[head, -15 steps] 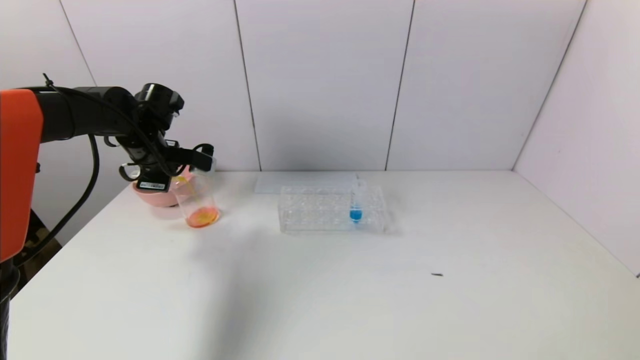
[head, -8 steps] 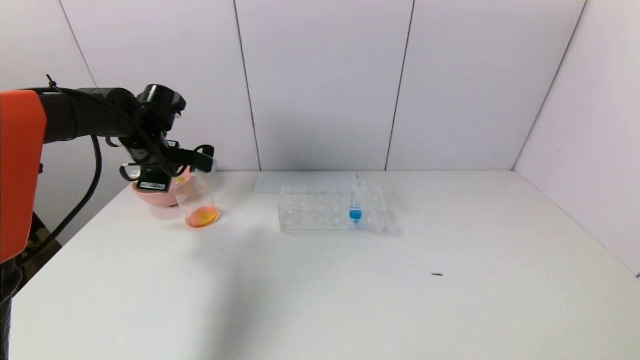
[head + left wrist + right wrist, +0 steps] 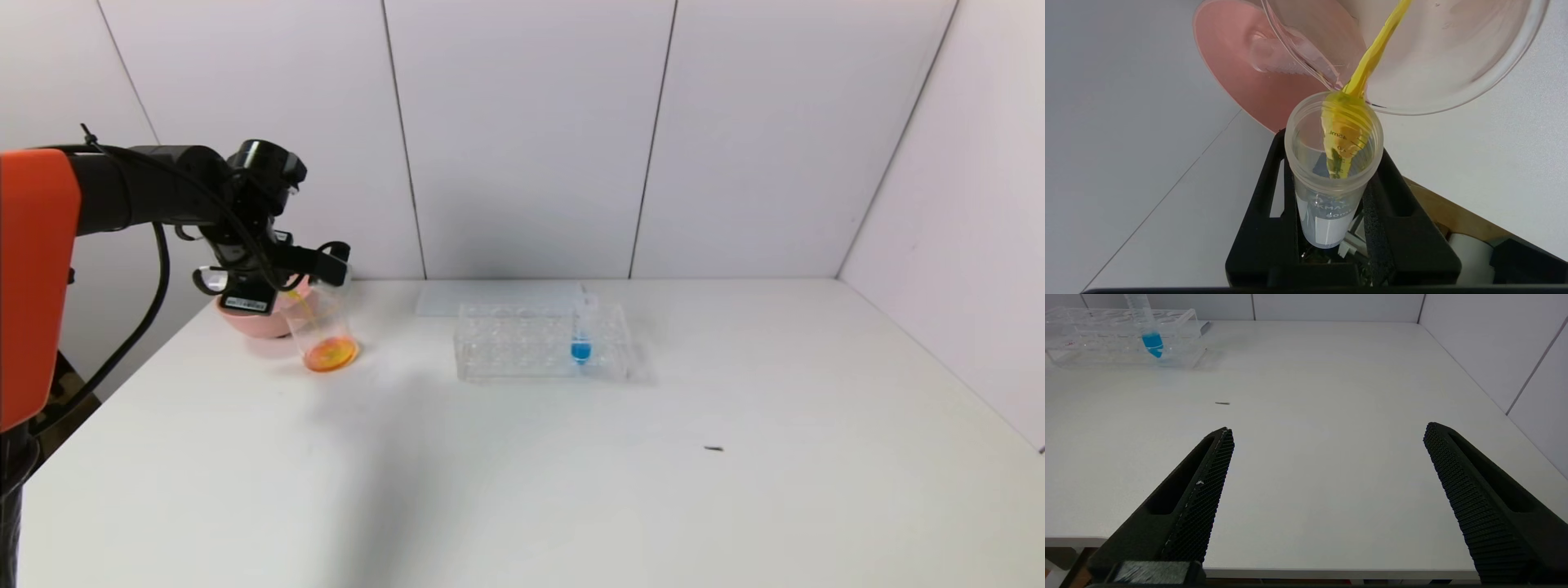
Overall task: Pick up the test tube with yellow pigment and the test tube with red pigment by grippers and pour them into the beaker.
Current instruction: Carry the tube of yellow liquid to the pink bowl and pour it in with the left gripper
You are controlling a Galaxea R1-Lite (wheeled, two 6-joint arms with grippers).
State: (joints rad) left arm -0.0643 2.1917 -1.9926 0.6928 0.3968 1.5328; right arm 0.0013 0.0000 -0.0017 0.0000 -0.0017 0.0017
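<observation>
One left tool (image 3: 1333, 204) clamped on yellow tube (image 3: 1333, 163), pouring.

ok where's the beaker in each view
head view: beaker at the left, in front of the pink bowl, under the left gripper.
left wrist view: top, its rim catching the yellow stream.
right wrist view: not in it.
shared landmark: the pink bowl, in the head and left wrist views.

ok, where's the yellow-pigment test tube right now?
In the head view it's at the table's far left: the clear yellow-pigment test tube, held in the left gripper, is tipped over the clear beaker's rim, in front of the pink bowl.
</observation>
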